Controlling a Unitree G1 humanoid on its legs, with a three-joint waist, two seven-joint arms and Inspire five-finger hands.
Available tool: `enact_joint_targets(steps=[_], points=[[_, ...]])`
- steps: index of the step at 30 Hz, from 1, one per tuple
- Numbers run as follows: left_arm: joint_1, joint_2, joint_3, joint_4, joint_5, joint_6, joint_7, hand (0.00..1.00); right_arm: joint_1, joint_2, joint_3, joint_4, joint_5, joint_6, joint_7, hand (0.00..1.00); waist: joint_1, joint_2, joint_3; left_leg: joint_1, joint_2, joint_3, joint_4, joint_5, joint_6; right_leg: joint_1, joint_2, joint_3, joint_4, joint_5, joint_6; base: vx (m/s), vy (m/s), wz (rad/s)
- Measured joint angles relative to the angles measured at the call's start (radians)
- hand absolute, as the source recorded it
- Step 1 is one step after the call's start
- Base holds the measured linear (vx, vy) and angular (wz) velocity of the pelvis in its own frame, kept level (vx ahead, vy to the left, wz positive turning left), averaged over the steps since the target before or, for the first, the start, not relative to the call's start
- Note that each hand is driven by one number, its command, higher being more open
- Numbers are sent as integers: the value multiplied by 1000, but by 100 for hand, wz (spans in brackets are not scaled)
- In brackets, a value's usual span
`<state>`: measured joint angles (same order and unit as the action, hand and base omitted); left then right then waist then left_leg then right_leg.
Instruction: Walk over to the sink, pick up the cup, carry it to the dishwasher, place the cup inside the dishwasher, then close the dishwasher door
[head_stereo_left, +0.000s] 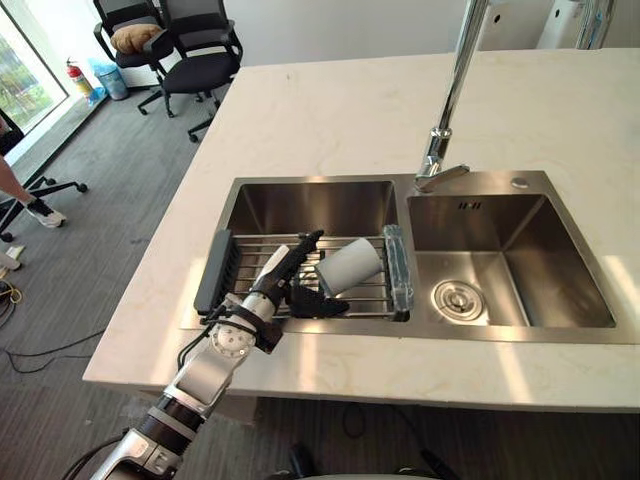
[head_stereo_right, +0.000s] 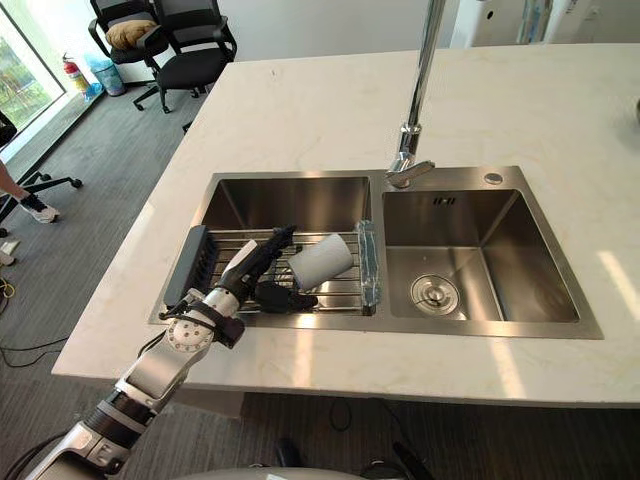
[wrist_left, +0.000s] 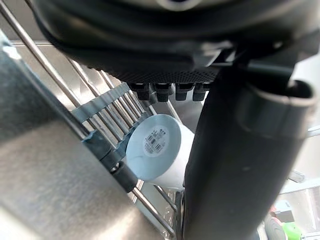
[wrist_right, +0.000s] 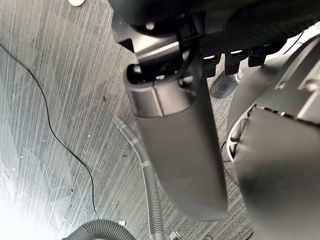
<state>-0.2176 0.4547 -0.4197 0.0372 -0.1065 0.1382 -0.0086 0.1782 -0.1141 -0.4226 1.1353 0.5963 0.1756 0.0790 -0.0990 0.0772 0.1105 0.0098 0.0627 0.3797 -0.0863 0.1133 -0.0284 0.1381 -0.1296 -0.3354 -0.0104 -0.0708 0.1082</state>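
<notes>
A pale cup (head_stereo_left: 350, 265) lies on its side on a wire rack (head_stereo_left: 240, 262) across the left basin of the steel sink (head_stereo_left: 320, 205). My left hand (head_stereo_left: 285, 270) reaches over the rack from the counter's front edge. Its fingers are straight and point at the cup's left side, with the thumb (head_stereo_left: 325, 305) stretched out just below the cup. The hand is open and I cannot tell whether it touches the cup. In the left wrist view the cup's base (wrist_left: 157, 142) shows past the fingers and thumb (wrist_left: 230, 165). My right hand (wrist_right: 180, 140) hangs open over the grey floor.
A tall faucet (head_stereo_left: 450, 100) rises behind the divider; the right basin (head_stereo_left: 520, 250) has a drain. The pale counter (head_stereo_left: 330, 110) surrounds the sink. Office chairs (head_stereo_left: 190, 50) stand at the far left, a person's leg (head_stereo_left: 20, 195) near them. A grey hose (wrist_right: 150, 190) lies on the floor.
</notes>
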Motion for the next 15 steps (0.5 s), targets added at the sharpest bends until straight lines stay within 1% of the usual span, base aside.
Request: enact_joint_targets(steps=[8,15], points=[[-12,-1,-4,57,11,-1,7,100,3,0,4,-7,10,6,0,100,-5,0,0,2,4,12,0,-3,-4,1,3,5,-7,2,0,11,-7,-3],[-44,-1,-20,96,31,-1,14,100,4,-1,17,-10,12,6,1,100,-22,0,0,7,6,17,0,-4,-6,4,4,8,-8,2,0,4,-3,-1]])
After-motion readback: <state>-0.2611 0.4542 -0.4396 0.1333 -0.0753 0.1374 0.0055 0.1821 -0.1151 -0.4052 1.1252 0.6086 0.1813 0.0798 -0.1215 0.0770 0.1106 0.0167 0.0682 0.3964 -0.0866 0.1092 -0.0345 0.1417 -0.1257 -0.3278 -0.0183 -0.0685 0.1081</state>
